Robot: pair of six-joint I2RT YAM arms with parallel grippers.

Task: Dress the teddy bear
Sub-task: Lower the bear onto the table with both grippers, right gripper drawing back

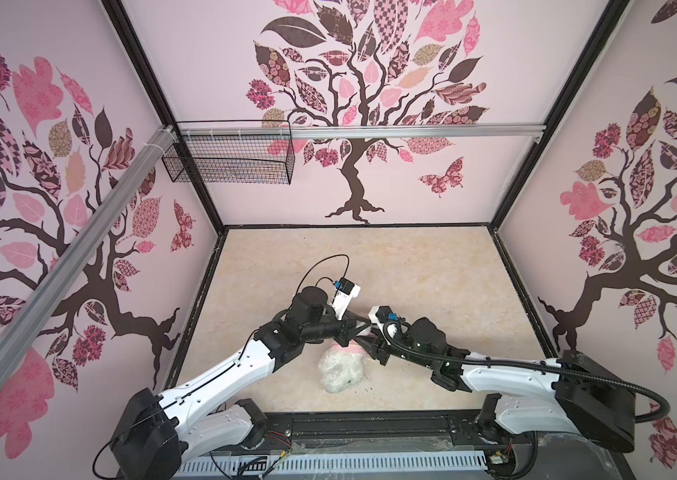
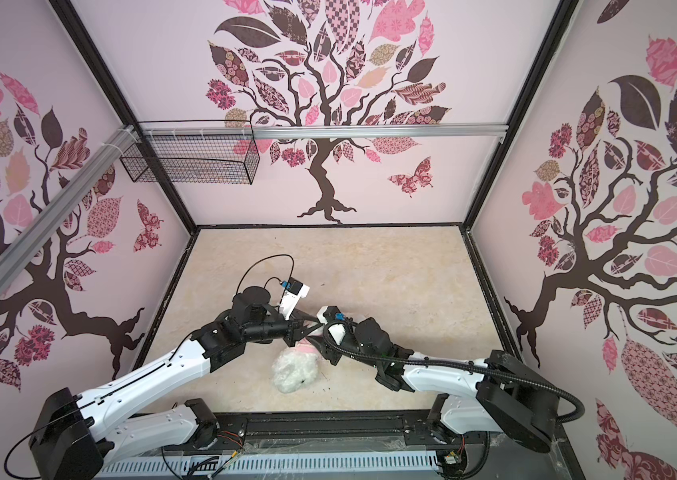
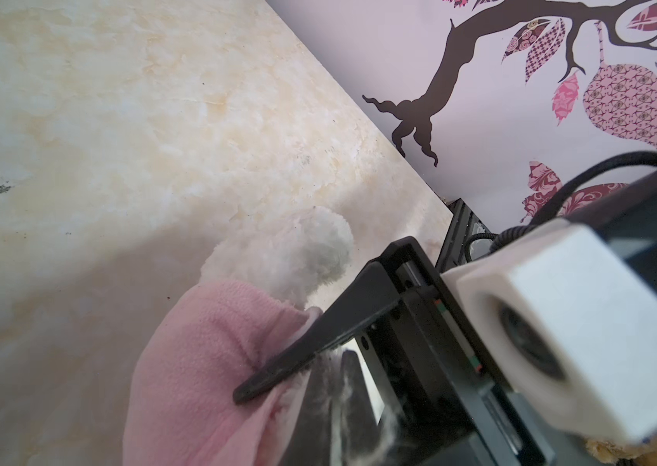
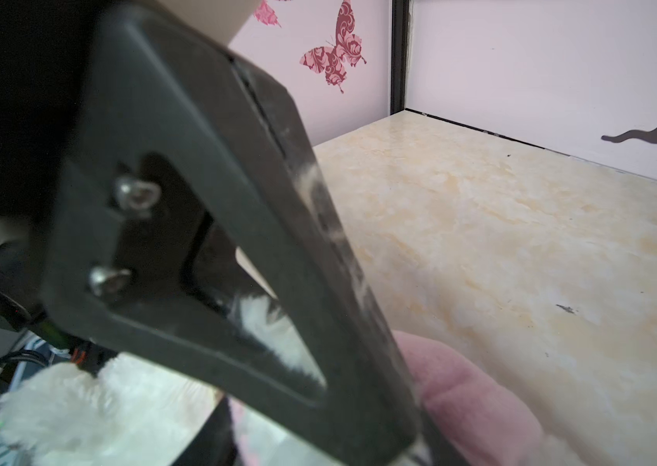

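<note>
Position: teddy bear point(image 1: 338, 374) lies on the counter point(image 1: 411, 270), white fur up, with a pink shirt point(image 1: 354, 348) bunched over its far end. Both claws meet at that far end.

- left claw point(image 1: 358, 328): jaws together, tips down at the shirt on the bear's far side. Cannot tell whether cloth sits between them.
- right claw point(image 1: 365, 344): comes in from the bear's right. In the left wrist view one finger point(image 3: 298, 351) lies flat against the pink shirt point(image 3: 205, 363), just beside a furry limb point(image 3: 306, 250) of the bear. The jaws are partly apart, not clamped.
- right wrist view: a dark finger fills the near field, with the bear's fur point(image 4: 97, 407) below it and the pink shirt point(image 4: 480, 403) beside its tip.

Edges and room: the counter's front edge runs near the bear's near side. Beyond the bear, bare counter reaches the back wall point(image 1: 411, 174), and there is wide bare counter to the bear's left and right too. A wire basket point(image 1: 228, 160) hangs high on the back wall, well behind the bear and to its left.
</note>
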